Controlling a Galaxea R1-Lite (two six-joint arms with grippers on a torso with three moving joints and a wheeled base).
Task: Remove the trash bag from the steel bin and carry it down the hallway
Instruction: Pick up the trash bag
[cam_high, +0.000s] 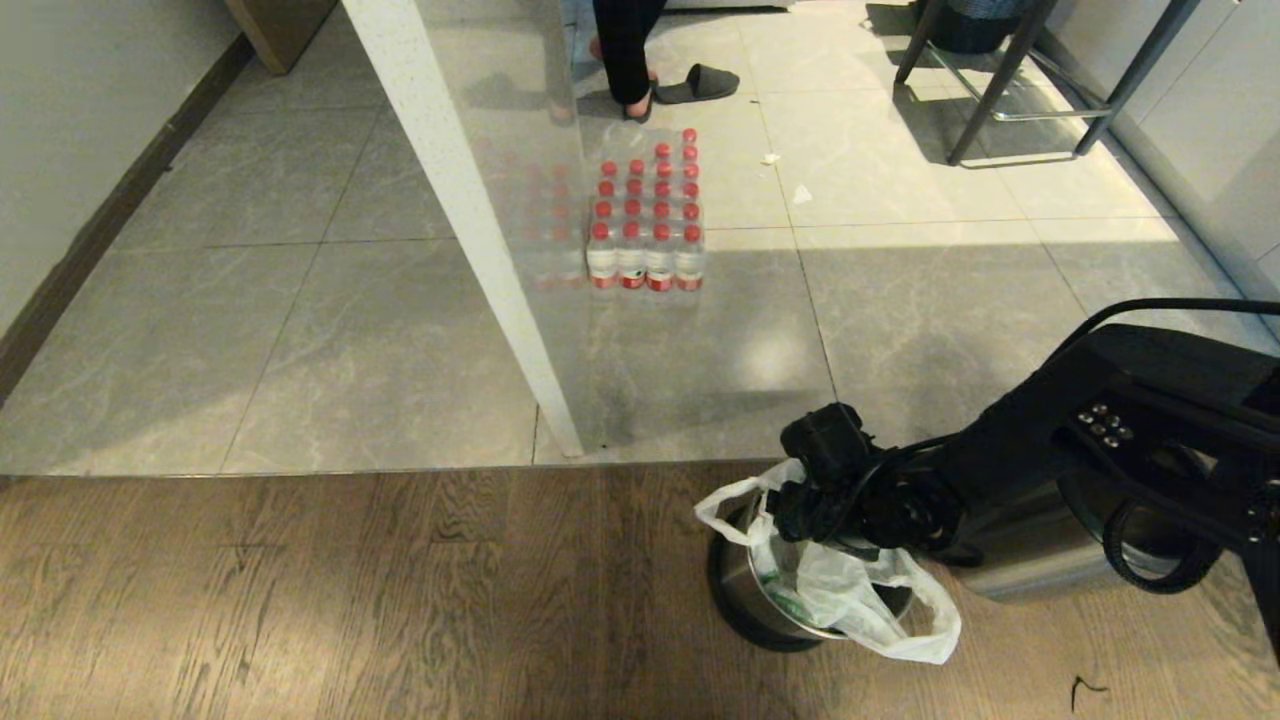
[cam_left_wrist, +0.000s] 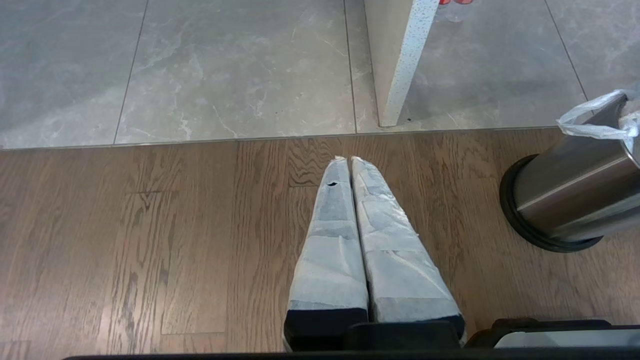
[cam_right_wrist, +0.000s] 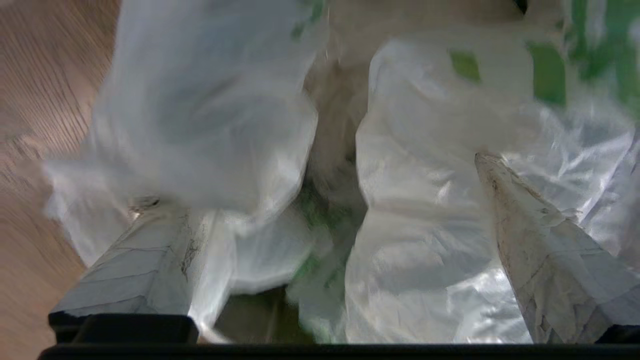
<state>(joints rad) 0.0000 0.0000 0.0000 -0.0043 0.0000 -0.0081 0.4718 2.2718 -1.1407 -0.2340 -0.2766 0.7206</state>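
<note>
**Open claw poised in the bag's mouth, grip not yet made**

The thin white see-through plastic trash bag (cam_high: 850, 590) with green print sits in the small round brushed-steel bin (cam_high: 745, 590) with its black base, on the brown wood-plank floor just short of the grey marble-look tiles. One loop of the bag drapes over the bin's far edge, another hangs down its near side.

The right claw (cam_high: 800, 510) reaches in from the robot's right and hangs over the bin's mouth. In the right wrist view its two taped fingers (cam_right_wrist: 145, 260) stand wide apart, with folds of the white plastic bunched between and around them; nothing is clamped. The left claw (cam_left_wrist: 350, 162) is parked low over the wood floor, well apart from the bin, its taped fingers pressed together on nothing.

The step in hand looks like the reach for the bag, before any lift. The next move probably calls for closing on a gathered bunch of plastic or a loop, then pulling upward. The film is slippery and thin, so a shallow pinch could slide off or drag the light bin along.
</note>
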